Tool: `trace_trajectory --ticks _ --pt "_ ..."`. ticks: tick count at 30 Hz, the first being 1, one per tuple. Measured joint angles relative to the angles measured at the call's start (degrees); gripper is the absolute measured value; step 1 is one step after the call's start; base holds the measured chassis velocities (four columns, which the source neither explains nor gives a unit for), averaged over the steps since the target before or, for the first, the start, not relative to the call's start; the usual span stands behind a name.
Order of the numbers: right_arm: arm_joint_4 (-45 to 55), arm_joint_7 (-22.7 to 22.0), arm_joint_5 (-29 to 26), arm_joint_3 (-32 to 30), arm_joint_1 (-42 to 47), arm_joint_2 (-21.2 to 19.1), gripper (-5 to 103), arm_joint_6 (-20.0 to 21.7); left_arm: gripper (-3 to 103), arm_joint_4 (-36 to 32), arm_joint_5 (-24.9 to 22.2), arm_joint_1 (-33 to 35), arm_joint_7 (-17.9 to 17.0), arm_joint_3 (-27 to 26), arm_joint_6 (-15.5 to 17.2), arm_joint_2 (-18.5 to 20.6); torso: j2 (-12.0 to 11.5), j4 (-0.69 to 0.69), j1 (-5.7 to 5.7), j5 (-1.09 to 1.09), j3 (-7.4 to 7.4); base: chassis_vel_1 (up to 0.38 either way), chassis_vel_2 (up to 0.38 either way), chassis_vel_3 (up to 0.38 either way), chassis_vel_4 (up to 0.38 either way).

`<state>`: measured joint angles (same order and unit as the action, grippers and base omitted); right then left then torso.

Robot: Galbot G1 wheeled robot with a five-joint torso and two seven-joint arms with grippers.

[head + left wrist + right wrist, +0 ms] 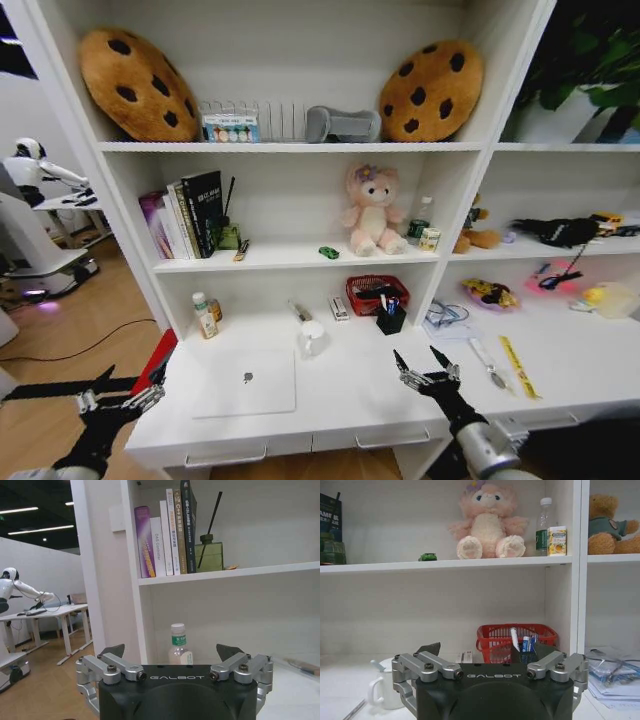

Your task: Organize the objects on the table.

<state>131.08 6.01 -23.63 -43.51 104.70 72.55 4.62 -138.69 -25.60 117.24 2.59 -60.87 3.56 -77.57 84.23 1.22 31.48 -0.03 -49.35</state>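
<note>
A thin silver laptop [245, 382] lies shut on the front left of the white table [350, 405]. Behind it stand a white mug [312, 338] [387, 687] and a black holder with pens [391, 318] [525, 647]. A yellow ruler [518, 365] and a spoon-like utensil lie at the right. On the shelf above sits a tiny green toy car [328, 252] [427, 557]. My right gripper [418, 357] [487, 650] hovers open over the table's front, right of the laptop. My left gripper [132, 378] [171, 651] hangs open off the table's left end, facing a small bottle [203, 315] [178, 645].
A red basket [377, 294] [515, 639] stands at the back of the table. Glasses on papers [443, 318] [612, 672] lie at its right. The shelf holds books [185, 215] [167, 532], a pink plush bear [372, 210] [487, 522] and a bottle [544, 525]. Drawer handles [385, 438] line the front edge.
</note>
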Motion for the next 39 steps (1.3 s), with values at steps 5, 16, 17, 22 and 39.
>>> trace_trajectory --ticks 5,16,17,22,39 --pt "0.0 0.0 0.0 0.0 0.0 0.0 100 0.0 100 0.0 0.0 0.0 0.0 0.0 0.0 0.0 0.0 -0.01 0.0 0.02 0.0 0.269 -0.256 -0.271 0.259" --pt "0.0 0.0 0.0 0.0 0.0 0.0 100 0.0 100 0.0 0.0 0.0 0.0 0.0 0.0 0.0 0.0 0.0 -0.02 0.06 0.0 0.331 -0.347 -0.327 0.344" --pt "0.0 0.0 0.0 0.0 0.0 0.0 100 0.0 100 0.0 0.0 0.0 0.0 0.0 0.0 0.0 0.0 0.0 -0.02 0.06 0.0 0.353 -0.341 -0.354 0.307" --pt "0.0 0.0 0.0 0.0 0.0 0.0 100 0.0 100 0.0 0.0 0.0 0.0 0.0 0.0 0.0 0.0 0.01 -0.06 0.04 0.02 0.204 -0.176 -0.263 0.272" --pt "0.0 0.0 0.0 0.0 0.0 0.0 100 0.0 100 0.0 0.0 0.0 0.0 0.0 0.0 0.0 0.0 0.01 0.03 0.02 -0.01 -0.033 0.014 0.015 -0.006"
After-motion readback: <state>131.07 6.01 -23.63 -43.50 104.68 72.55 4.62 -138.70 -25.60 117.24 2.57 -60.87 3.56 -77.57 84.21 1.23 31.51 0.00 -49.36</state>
